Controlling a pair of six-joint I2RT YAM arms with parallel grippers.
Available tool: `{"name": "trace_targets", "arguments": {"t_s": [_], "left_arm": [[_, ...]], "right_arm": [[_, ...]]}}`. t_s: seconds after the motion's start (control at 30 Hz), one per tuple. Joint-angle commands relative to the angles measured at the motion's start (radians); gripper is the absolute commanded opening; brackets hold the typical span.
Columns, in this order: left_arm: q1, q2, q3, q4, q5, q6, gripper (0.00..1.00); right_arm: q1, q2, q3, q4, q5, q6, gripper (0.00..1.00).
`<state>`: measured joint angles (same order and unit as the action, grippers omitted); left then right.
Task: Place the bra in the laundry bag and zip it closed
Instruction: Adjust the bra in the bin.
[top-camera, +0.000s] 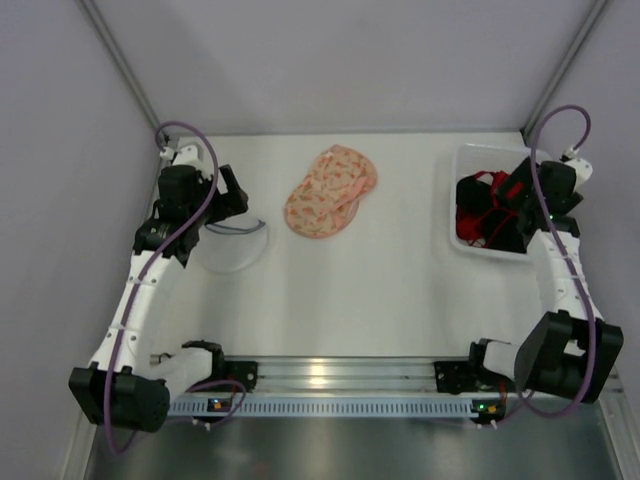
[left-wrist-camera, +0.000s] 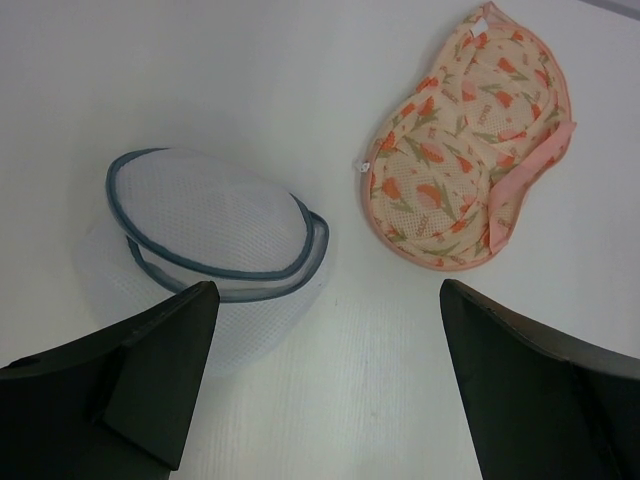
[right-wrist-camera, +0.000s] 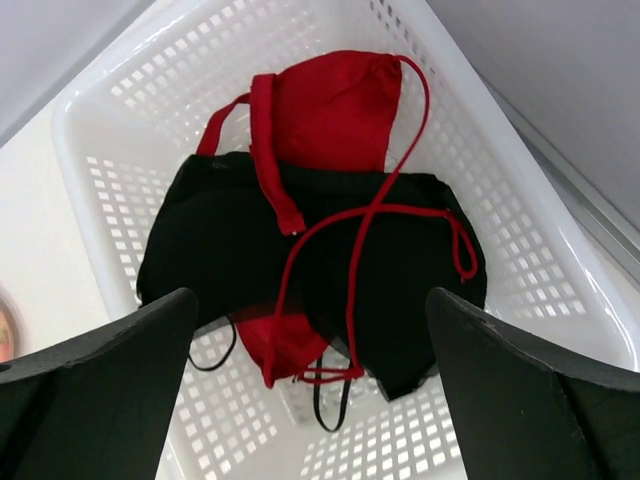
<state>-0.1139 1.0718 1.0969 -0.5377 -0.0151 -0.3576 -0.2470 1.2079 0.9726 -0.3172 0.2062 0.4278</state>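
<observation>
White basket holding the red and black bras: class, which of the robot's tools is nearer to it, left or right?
Right. The right tool hangs open directly above the basket; the left tool is at the opposite side, by the mesh laundry bag.

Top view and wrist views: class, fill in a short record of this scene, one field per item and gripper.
white mesh bag: on the table by the left gripper, trimmed edges apart, looks unzipped
floral fabric piece: on the table beside that bag, not touching
basket: at the table's far right, holding garments
red bra: in the basket, straps across the black garment
left gripper: open, empty
right gripper: open, empty, over the basket
</observation>
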Motion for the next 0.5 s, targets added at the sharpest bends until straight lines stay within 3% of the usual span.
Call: {"name": "trace_targets", "arguments": {"t_s": [0.0,0.1,0.23,0.47], "left_arm": [[-0.004,0.004,-0.005,0.044,0.010,0.016,0.98],[-0.004,0.008,-0.003,0.044,0.041,0.016,0.99],[-0.001,0.017,-0.003,0.044,0.050,0.019,0.99],[0.003,0.027,-0.005,0.044,0.061,0.020,0.99]], "right_arm": [[-0.014,0.056,-0.031,0.220,-0.033,-0.035,1.00],[-0.014,0.133,0.001,0.257,-0.083,-0.020,0.99],[0.009,0.188,0.014,0.347,-0.356,-0.019,0.95],[0.098,0.184,0.067,0.339,-0.344,-0.259,0.98]]}}
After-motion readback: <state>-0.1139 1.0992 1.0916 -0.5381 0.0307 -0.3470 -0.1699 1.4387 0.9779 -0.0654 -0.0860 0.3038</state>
